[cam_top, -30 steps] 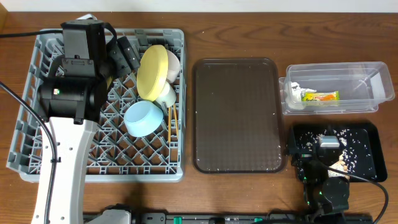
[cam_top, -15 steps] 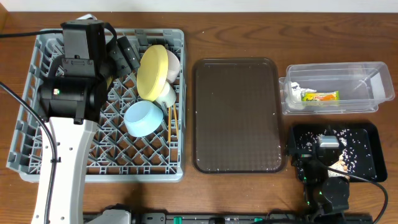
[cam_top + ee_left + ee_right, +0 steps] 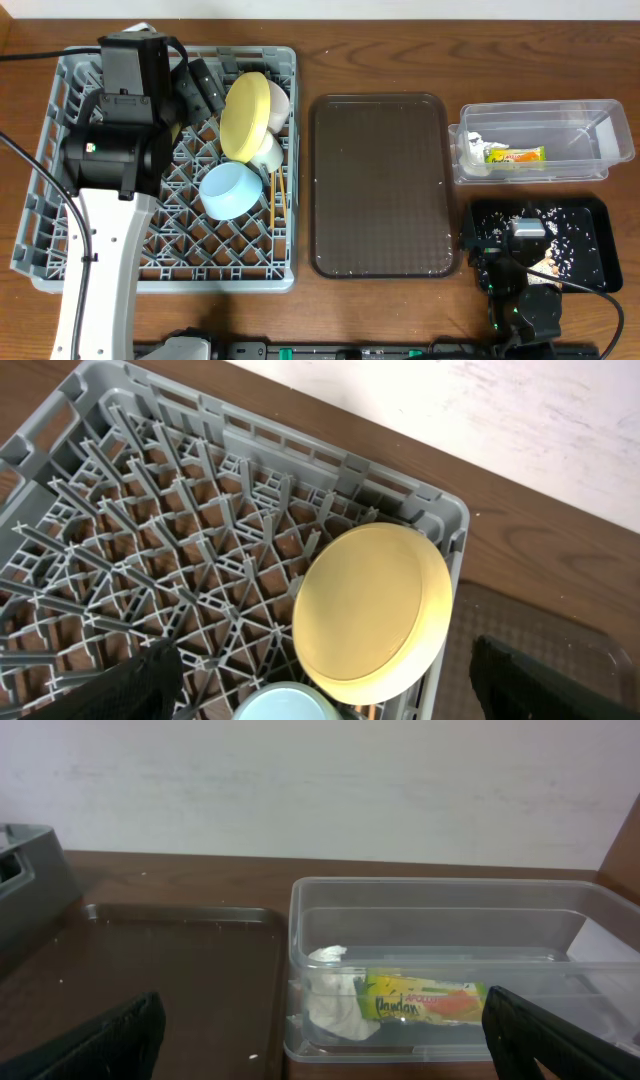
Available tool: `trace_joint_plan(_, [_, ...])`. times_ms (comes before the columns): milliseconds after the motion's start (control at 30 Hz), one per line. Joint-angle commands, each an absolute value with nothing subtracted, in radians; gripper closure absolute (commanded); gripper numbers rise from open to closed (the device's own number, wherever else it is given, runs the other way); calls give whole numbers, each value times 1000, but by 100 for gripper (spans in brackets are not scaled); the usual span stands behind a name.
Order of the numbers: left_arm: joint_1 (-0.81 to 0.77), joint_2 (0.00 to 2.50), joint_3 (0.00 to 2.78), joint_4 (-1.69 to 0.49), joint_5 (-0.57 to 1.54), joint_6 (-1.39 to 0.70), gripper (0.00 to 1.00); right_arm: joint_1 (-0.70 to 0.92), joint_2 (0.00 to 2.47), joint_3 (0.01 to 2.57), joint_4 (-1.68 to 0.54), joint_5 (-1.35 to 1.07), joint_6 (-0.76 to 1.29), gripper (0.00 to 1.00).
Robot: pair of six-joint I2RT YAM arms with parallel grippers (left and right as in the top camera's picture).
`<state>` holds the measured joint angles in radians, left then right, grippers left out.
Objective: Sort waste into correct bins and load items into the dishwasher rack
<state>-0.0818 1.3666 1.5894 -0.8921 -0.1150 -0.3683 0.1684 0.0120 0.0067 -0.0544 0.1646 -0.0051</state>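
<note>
Writing: the small yellow-green snack wrapper [image 3: 425, 1000] carries a word we read as "Pandan"; the smaller print above it is too fine for us to make out.
Wrapper place: it lies flat in the clear plastic rectangular tub [image 3: 590, 120] near the far right corner of the wooden table [image 3: 380, 60], just beside a crumpled white paper napkin [image 3: 330, 1005] at the tub's left end.
Wrapper and hand: we see it straight ahead of the right gripper [image 3: 320, 1020] and apart from it, behind the tub's near wall.
Right gripper: its two black fingers [image 3: 110, 1040] are spread wide and hold nothing.
Black tray: the shallow black rectangular tray [image 3: 595, 215] sits at the near right corner, sprinkled with whitish-beige crumbly food scraps [image 3: 560, 245]; the right arm stands over its left part.
Serving tray: a larger dark brown tray [image 3: 380, 185] fills the middle.
Rack: the large grey plastic crate [image 3: 165, 282] takes the left side, holding a round yellow plate [image 3: 245, 115] on edge, a small white bowl [image 3: 268, 152], a light blue cup [image 3: 230, 190] and thin wooden chopsticks [image 3: 278, 195], all by its right wall.
Left gripper: the left gripper [image 3: 207, 87] hangs over the rack's far part, just left of the plate, fingers parted and empty.
</note>
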Motion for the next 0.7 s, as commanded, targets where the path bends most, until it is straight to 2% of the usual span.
trace_joint_plan(0, [-78,1307,1567,-905,-179,-316,7,157,6,5,-60,156,-16,1])
trace_joint_plan(367, [-78,1024,1419,-979,-182,-309,7,157,6,5,-60,156,-16,1])
trace_joint_plan(667, [-78,609,1068,-1005,-59,-334,7,157,6,5,-60,156,-16,1])
